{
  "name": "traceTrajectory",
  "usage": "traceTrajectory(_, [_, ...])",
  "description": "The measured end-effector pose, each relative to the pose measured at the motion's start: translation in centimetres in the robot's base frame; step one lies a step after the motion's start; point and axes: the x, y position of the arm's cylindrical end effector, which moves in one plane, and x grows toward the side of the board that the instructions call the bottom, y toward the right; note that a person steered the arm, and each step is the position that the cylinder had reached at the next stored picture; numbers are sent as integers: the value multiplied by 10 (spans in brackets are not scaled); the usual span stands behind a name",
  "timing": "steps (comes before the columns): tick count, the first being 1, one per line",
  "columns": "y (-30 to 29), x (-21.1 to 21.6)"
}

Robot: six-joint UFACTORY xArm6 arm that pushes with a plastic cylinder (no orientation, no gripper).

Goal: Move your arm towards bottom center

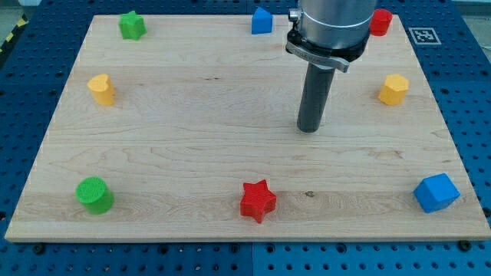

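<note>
My tip [308, 129] rests on the wooden board [192, 146], right of centre and a little above the middle. The rod rises to the arm's grey housing [330, 23] at the view's top. The red star [258, 201] lies below and left of the tip, near the bottom edge, well apart from it. The yellow hexagon block [393, 90] is to the tip's right. The blue block [261, 21] is above and left of it. No block touches the tip.
A green star [132, 25] sits at top left, a yellow heart-like block [101, 89] at left, a green cylinder [94, 194] at bottom left, a blue cube [436, 192] at bottom right, a red block [380, 21] at top right, partly hidden by the arm.
</note>
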Motion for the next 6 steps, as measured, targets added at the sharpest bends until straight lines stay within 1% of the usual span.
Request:
traceTrajectory(4, [0,5])
traceTrajectory(5, [-10,27])
traceTrajectory(6, [4,60])
